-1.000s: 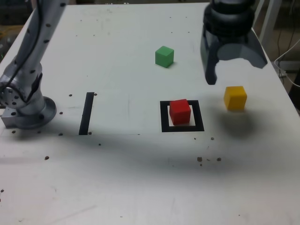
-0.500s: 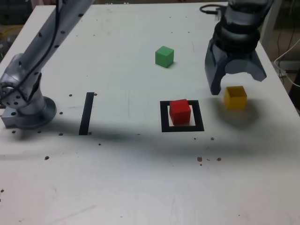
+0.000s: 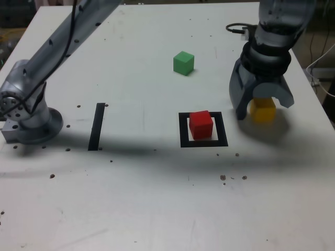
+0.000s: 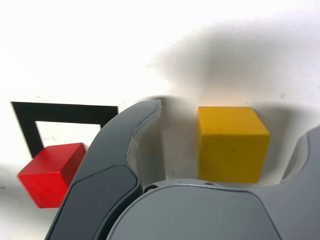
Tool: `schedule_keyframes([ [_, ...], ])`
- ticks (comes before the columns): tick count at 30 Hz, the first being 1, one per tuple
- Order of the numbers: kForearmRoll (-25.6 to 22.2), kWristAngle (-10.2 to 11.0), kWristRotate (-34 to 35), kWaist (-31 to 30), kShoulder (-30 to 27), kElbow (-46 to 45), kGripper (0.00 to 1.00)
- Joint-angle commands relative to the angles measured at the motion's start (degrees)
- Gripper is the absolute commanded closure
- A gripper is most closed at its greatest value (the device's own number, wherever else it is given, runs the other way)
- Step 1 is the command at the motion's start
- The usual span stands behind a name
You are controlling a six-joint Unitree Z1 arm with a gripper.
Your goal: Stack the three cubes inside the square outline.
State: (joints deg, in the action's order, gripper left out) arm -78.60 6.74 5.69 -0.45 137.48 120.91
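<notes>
1. Clock directions here are read on the exterior view around the square outline (image 3: 222, 129), with 12 at that picture's top.
2. One cube of three looks placed: the red cube (image 3: 201, 125) sits inside the square outline on the counter (image 3: 131, 209), with nothing on top of it. I judge it to be the base of the stack.
3. The yellow cube (image 3: 263, 111) is off the outline, near 3 o'clock and slightly towards 2, resting on the counter.
4. The claw (image 3: 264, 109) is open around the yellow cube, one finger to each side. The wrist view shows gaps between both fingers and the cube, so nothing is gripped.
5. The green cube (image 3: 183, 63) lies alone between 11 and 12 o'clock, well apart from the others.
6. Still to do, as I judge it: close on yellow, lift it, set it squarely on red, then fetch green for the top. No cube is stacked on another, so most of the work remains.
</notes>
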Motion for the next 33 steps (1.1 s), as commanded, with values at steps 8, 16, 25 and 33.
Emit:
schedule_keyframes([
  [8,0.49,-0.04,1.66,-0.01,0.30,-0.19,0.34],
  [16,4.26,1.74,2.97,0.01,-1.26,-2.34,0.72],
  [25,5.67,0.22,2.84,0.01,-1.98,-4.17,0.77],
  [33,5.21,-1.02,2.84,0.01,-2.22,-4.82,0.82],
])
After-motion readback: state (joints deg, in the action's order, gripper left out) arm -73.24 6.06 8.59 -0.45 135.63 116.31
